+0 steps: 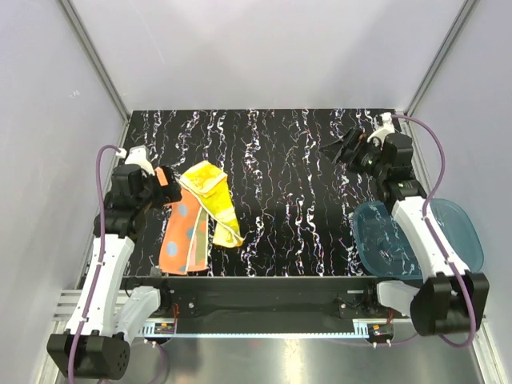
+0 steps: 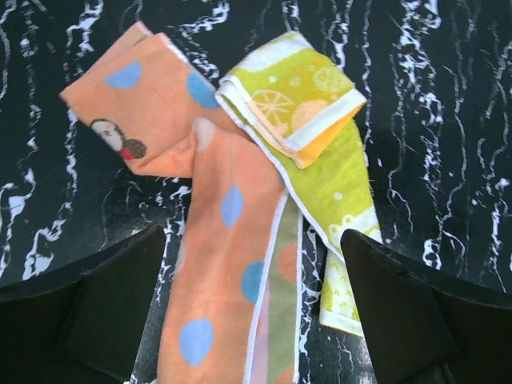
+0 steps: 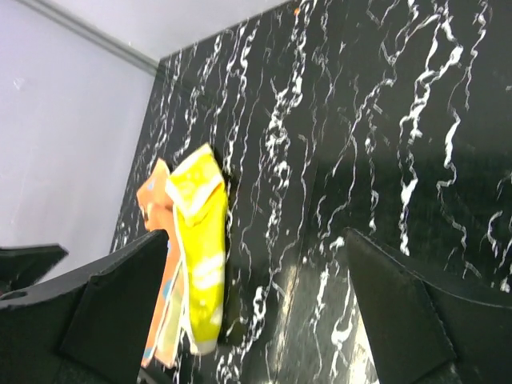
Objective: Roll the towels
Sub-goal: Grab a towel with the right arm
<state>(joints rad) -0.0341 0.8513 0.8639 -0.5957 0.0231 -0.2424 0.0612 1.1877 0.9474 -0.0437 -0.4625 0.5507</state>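
Starting at the near edge, you have the blue tray (image 1: pixel 460 232) on the right, partly under the right arm and holding nothing you can see, and on the left the two towels lying in a loose heap on the black marbled table (image 1: pixel 288 184). The orange towel (image 1: pixel 186 232) with blue dots runs as a long strip toward the near edge, its far end doubled back; the yellow towel (image 1: pixel 210 192) crosses over it, its far end also folded. Neither is rolled, so you are at the very start, judging by how they lie. Your left gripper (image 1: pixel 164 186) hovers just beside the towels with its jaws spread wide and nothing between them. Farther off, your right gripper (image 1: pixel 342 148) hangs well apart from the towels near the far right corner, its jaws wide too and holding nothing. Next you probably need to separate the towels and flatten one before rolling.
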